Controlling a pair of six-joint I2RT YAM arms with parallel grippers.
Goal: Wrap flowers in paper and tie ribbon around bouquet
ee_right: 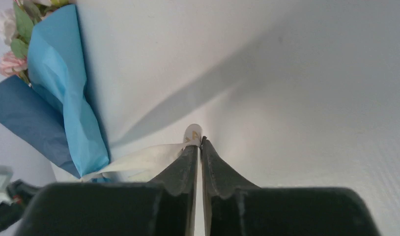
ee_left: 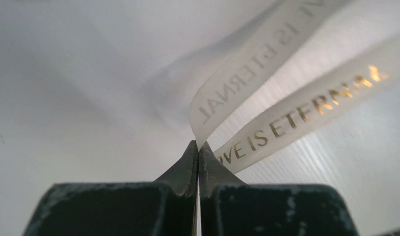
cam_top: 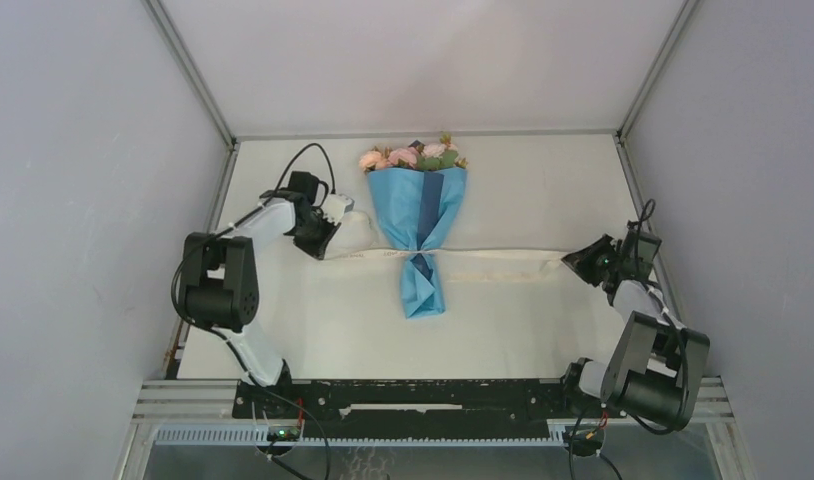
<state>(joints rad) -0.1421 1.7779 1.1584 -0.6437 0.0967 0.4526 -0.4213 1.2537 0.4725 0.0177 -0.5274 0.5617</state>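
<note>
The bouquet lies on the table at the back centre, its pink flowers topping a light-blue paper cone with a darker strip down the middle. A cream ribbon with gold lettering runs across the cone's narrow neck, stretched between both arms. My left gripper is shut on the ribbon's left end; in the left wrist view the ribbon loops out from the closed tips. My right gripper is shut on the right end, and the ribbon pokes out at its tips. The paper and flowers show at that view's left.
White enclosure walls with metal corner posts stand on the left, right and back. The arm bases sit on a black rail at the near edge. The white table extends on both sides of the bouquet.
</note>
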